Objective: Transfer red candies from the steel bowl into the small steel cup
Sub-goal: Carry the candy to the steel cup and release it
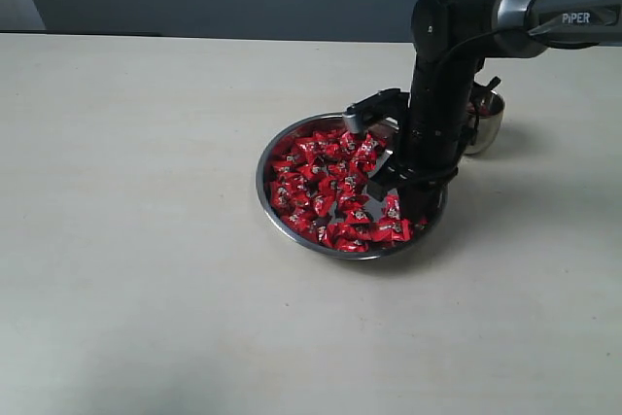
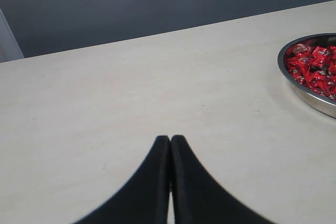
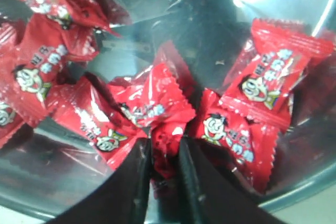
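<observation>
The steel bowl (image 1: 274, 203) sits mid-table, full of red candies (image 1: 321, 182). My right gripper (image 3: 166, 148) is down inside the bowl's near-right part, shut on a red candy (image 3: 157, 103) pinched between its fingers. More red candies (image 3: 252, 108) lie around it on the bowl's floor (image 3: 220, 35). The small steel cup (image 1: 488, 123) stands just behind the right arm, partly hidden, with something red inside. My left gripper (image 2: 170, 139) is shut and empty over bare table, with the steel bowl (image 2: 307, 95) off to one side in its view.
The black right arm (image 1: 437, 94) stands between the bowl and the cup. The pale table (image 1: 136, 191) stretches wide to the left and front. A dark wall runs behind the table's far edge.
</observation>
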You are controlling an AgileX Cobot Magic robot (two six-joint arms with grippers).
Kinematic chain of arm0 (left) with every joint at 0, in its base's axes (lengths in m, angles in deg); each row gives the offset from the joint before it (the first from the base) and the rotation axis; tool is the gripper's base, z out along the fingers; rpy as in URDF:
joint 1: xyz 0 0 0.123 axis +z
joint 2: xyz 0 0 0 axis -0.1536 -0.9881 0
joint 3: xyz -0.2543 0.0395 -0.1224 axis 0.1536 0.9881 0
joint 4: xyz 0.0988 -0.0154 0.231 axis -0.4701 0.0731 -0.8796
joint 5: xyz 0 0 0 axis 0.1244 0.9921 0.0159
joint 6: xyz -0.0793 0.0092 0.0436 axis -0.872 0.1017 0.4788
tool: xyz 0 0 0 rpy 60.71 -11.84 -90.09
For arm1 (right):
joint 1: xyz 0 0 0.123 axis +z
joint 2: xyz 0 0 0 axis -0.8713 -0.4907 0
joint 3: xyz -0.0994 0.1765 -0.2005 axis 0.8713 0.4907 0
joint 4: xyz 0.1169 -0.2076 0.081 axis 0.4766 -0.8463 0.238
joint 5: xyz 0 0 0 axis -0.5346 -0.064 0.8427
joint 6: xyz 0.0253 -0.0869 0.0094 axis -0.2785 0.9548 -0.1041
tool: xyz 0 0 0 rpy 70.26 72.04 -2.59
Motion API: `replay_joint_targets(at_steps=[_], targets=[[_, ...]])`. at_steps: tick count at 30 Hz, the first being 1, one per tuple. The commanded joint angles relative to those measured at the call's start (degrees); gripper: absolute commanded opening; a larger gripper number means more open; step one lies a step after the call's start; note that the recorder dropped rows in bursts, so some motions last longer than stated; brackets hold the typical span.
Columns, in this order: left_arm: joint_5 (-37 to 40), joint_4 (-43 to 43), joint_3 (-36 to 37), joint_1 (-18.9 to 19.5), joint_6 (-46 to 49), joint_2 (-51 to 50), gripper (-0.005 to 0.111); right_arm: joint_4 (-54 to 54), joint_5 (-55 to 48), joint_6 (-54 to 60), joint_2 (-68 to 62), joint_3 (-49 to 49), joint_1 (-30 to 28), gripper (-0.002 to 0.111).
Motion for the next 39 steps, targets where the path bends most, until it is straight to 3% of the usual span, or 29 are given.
replay_joint_targets(at_steps=[1, 12, 17, 26, 35, 39], targets=[[-0.32, 0.07, -0.06, -0.17, -0.33, 0.25, 0.000, -0.54, 1.29, 0.04, 2.09, -0.67, -0.15, -0.001], [-0.32, 0.07, -0.06, -0.17, -0.33, 0.25, 0.000, -5.09, 8.14, -2.18, 7.65, -5.33, -1.20, -0.001], [-0.32, 0.07, -0.06, -0.17, -0.33, 0.25, 0.000, -10.48, 10.17, -7.99, 7.65, -7.15, -4.74, -0.001], [-0.32, 0.07, -0.06, -0.17, -0.33, 0.25, 0.000, -10.51, 15.62, -9.74, 7.65, -7.26, -11.79, -0.001], [-0.32, 0.07, -0.06, -0.17, -0.33, 0.25, 0.000, -9.22, 17.22, -9.85, 7.65, -7.26, -13.90, -0.001], [-0.32, 0.07, -0.06, -0.17, -0.33, 0.25, 0.000, -9.11, 17.73, -9.85, 7.65, -7.26, -13.90, 0.013]])
